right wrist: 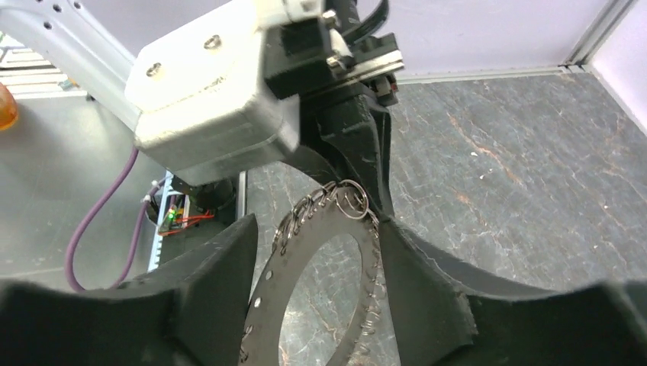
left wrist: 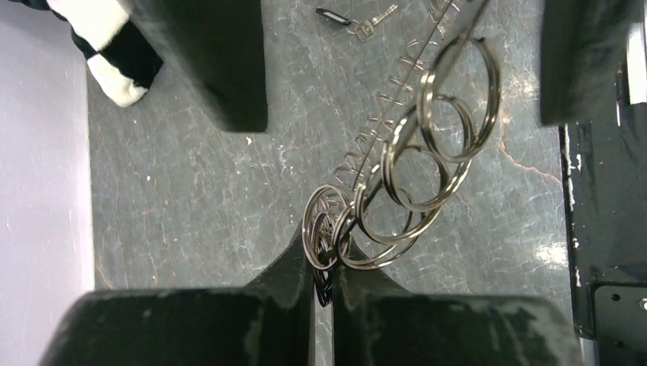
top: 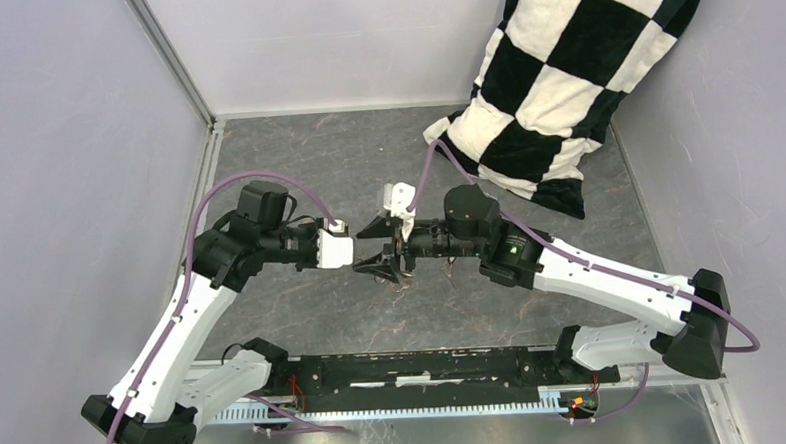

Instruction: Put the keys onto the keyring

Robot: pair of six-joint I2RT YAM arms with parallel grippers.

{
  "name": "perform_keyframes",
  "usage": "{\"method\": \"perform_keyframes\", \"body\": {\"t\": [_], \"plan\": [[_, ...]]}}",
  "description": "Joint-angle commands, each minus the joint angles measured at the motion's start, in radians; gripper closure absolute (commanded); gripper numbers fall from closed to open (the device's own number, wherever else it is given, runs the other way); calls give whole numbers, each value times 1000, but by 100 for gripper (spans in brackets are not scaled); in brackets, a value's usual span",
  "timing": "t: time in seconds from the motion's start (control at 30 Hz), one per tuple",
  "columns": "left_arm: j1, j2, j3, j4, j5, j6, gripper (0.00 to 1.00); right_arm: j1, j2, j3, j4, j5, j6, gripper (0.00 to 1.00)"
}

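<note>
A: Biggest first. What carries it all?

B: A grey marbled counter (top: pixel 296 156). The keyring (right wrist: pixel 268 286) hangs above its middle, so I'm placing everything off that. A black-and-white checkered pillow (top: pixel 573 74) sits well beyond the keyring and to its right, against the back wall.

A: Arms?

B: Both reach in and meet at the keyring, the left one from its left, the right one from its right.

A: Left end effector (left wrist: pixel 324 263)?

B: Pressed together, pinching the keyring by a cluster of small split rings (right wrist: pixel 347 200) on its rim.

A: Right end effector (right wrist: pixel 317 244)?

B: Partly open, with one finger (left wrist: pixel 214 61) on each side of the keyring. The left wrist view shows a gap on both sides. The right wrist view has the fingers close to the rim, and I can't tell contact there.

A: The keyring itself?

B: A flat metal band with a hollow centre. Its edge has punched holes and is crowded with small wire rings. It is held off the counter and tilted. The larger-looking split rings (left wrist: pixel 458 156) in the left wrist view are threaded through its near edge.

A: The keys (left wrist: pixel 358 23)?

B: They're lying on the counter past the far end of the keyring, well apart from it. I can see a black head and a silvery blade. They look joined at a tiny ring, but they're too small to be sure.
</note>
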Motion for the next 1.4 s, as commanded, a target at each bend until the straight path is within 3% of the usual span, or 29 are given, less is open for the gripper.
{"method": "perform_keyframes", "body": {"t": [0.0, 0.17, 0.23, 0.27, 0.37, 0.4, 0.57, 0.63, 0.73, 0.77, 0.8, 0.87, 0.93, 1.0, 1.13, 1.37], "plan": [[-3, -24, 34, 9, 58, -63, 98, 6, 68, 89, -139, 28, -78, 49], [-3, -25, 32, 4, 17, -50, 98, 7, 78, 130, -264, 67, -133, 79], [-3, -25, 32, 3, 0, -46, 98, 8, 75, 145, -324, 85, -167, 85], [-3, -26, 32, 4, -4, -44, 98, 8, 76, 155, -355, 89, -187, 85], [-3, -32, 29, 3, -14, -20, 98, 8, 89, 190, -460, 114, -230, 53], [-3, -33, 29, 3, -16, -12, 98, 8, 92, 201, -484, 119, -240, 50], [-3, -33, 33, 2, -13, -3, 98, 9, 110, 246, -554, 125, -289, 52], [-3, -37, 33, 2, -16, 2, 98, 8, 118, 258, -570, 117, -300, 61], [-3, -48, 33, 2, -3, 17, 98, 8, 118, 256, -552, 108, -299, 93], [-3, -54, 35, 2, 8, 20, 98, 7, 114, 251, -540, 121, -295, 99], [-3, -60, 36, 3, 17, 20, 97, 6, 103, 235, -520, 145, -285, 100], [-3, -66, 47, 4, 37, -6, 87, -4, 62, 186, -464, 148, -281, 100], [-3, -68, 63, 3, 47, -54, 61, -23, 12, 129, -386, 131, -266, 100], [-3, -75, 80, 4, 55, -102, 50, -43, -40, 71, -314, 90, -252, 100], [-3, -110, 81, 39, 81, -211, 49, -58, -118, -22, -197, 22, -231, 100], [-3, -152, 44, 78, 184, -344, 48, -66, -134, -52, -149, -57, -203, 100]]}}
